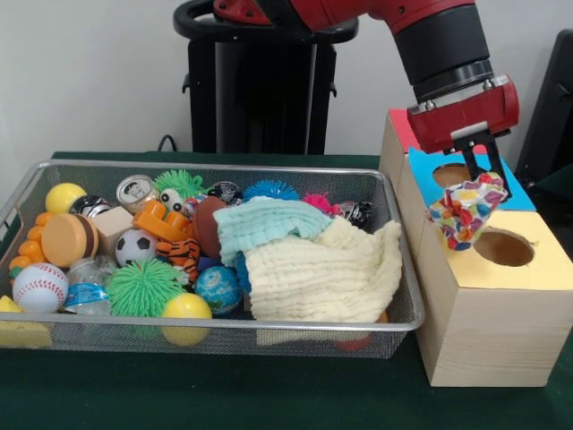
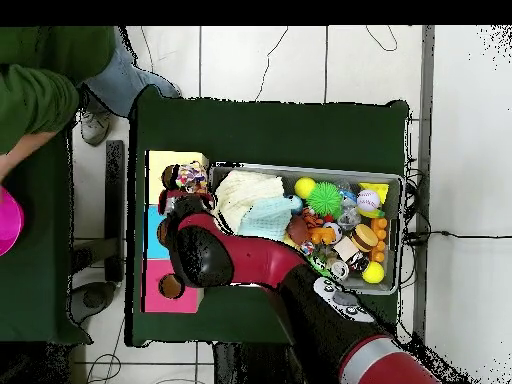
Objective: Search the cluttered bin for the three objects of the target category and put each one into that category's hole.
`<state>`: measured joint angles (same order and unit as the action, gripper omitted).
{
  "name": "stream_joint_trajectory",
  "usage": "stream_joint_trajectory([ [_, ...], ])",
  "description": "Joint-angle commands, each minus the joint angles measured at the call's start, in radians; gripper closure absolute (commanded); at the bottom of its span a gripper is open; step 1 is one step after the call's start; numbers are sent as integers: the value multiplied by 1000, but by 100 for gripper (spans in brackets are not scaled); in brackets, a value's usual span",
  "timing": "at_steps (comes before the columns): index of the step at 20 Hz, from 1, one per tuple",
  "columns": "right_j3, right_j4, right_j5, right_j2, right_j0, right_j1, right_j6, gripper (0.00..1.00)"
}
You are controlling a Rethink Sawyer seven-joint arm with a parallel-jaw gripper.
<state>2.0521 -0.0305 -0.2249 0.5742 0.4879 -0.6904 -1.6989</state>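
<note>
Beside the box's (image 1: 488,322) yellow hole (image 1: 503,247), the claw (image 1: 480,176), clamped on a patterned cloth (image 1: 466,211), likely must lower and release.

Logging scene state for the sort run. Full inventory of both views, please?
wire bin: 1, silver mesh, on the green table beside the box
wooden box: 1, pale wood, top panels yellow, blue, pink, each with a round hole
patterned cloth: 1, multicolour, hanging from the pincer over the box, by the yellow hole
cream cloth: 1, in bin, box end
teal cloth: 1, on the cream cloth
spiky balls: several, green, blue, pink
baseball: 1, white, far end from the box
soccer ball: 1, black and white
yellow balls: 2
can: 1, silver
person: green sleeve, overhead view edge
pincer: red, shut on the patterned cloth
</note>
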Motion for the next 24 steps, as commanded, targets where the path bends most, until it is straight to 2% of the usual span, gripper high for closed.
stream_joint_trajectory([
  [1,-110,39,-85,-87,-7,28,-141,100],
  [6,-110,49,-77,-55,10,39,-159,100],
  [15,-67,103,15,49,79,45,-158,100],
  [20,-27,130,31,95,116,35,-164,100],
  [24,-20,141,31,106,118,46,-162,100],
])
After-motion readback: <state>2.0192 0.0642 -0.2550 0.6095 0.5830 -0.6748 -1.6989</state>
